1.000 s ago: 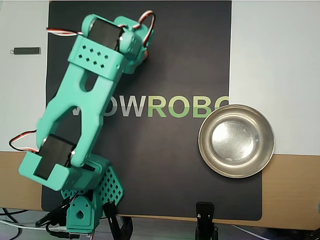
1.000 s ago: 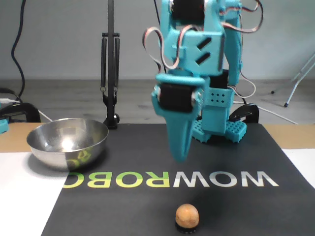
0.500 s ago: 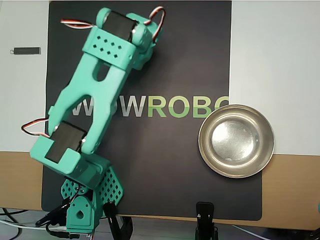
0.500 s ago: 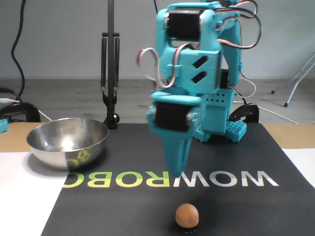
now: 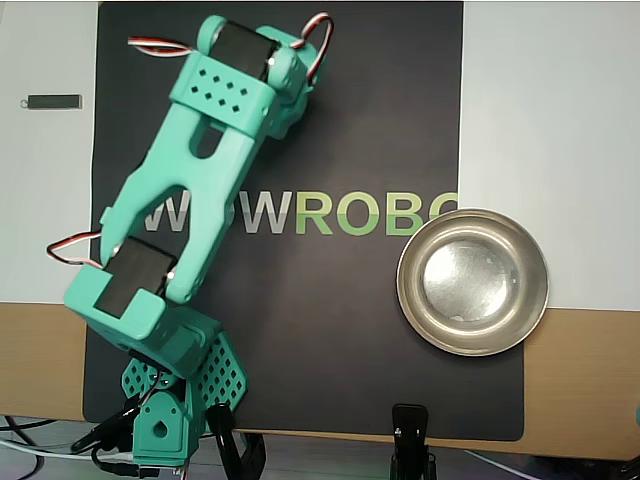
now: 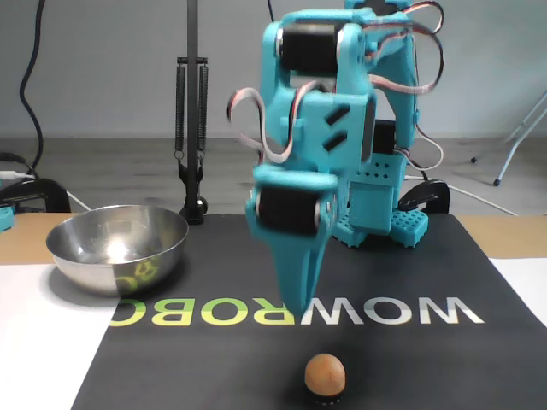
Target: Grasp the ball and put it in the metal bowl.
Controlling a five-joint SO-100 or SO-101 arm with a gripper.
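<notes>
Moved lower and a bit left since before: pincer, pointing down above the ball. Fully closed; holds nothing. Small, round, orange-tan, sitting on a black mat on the desk. Shiny bowl well apart at left, empty.

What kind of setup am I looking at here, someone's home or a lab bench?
Likely a hobby or lab robotics bench: a black branded mat on a table, camera stands clamped at its edge, cables along a bare wall, and a steel bowl.
</notes>
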